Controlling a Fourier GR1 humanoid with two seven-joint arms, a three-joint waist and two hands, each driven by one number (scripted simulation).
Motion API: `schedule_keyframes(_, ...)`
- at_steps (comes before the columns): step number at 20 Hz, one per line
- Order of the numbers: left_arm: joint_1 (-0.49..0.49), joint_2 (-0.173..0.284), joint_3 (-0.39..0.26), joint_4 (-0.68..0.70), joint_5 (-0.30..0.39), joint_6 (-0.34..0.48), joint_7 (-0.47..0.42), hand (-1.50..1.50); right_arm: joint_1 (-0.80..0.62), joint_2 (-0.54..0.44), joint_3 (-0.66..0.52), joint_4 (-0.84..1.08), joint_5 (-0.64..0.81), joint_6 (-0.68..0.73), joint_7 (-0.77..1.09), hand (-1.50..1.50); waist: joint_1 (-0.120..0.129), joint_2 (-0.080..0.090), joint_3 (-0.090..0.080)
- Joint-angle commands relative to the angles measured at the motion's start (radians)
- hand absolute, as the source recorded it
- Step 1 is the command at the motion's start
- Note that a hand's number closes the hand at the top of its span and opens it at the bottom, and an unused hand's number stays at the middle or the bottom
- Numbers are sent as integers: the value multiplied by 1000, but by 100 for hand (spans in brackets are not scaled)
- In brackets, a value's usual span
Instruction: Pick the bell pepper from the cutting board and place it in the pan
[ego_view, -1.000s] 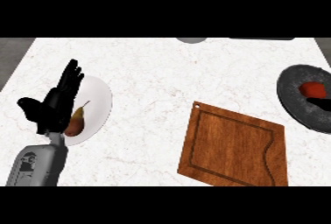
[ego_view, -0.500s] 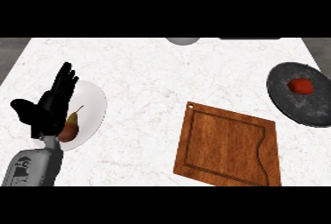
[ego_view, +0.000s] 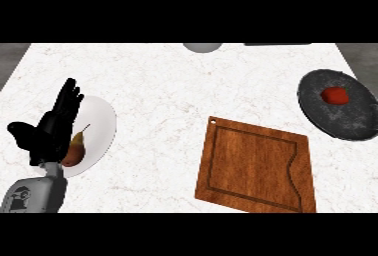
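The red bell pepper lies inside the dark grey pan at the right edge of the counter. A wooden cutting board sits bare at lower centre, turned slightly askew. My left hand rests open at the left, fingers straight and pointing up, over the near side of a white plate. The right hand does not show anywhere.
Under the left hand is a white plate holding a brown pear. A grey round object and a dark flat thing peek in at the counter's far edge.
The whole view has slid left, so the pan with the pepper now shows more fully at the right. The left hand stays open over the plate.
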Motion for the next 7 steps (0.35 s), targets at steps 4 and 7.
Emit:
schedule_keyframes(4,12,11,1,-41,0,-10,9,0,250,105,-4,-309,-97,118,46,-150,2,0,0)
schedule_keyframes(7,-37,-13,-13,-1,-23,23,30,0,316,176,-2,-537,-144,102,170,-150,8,5,1)
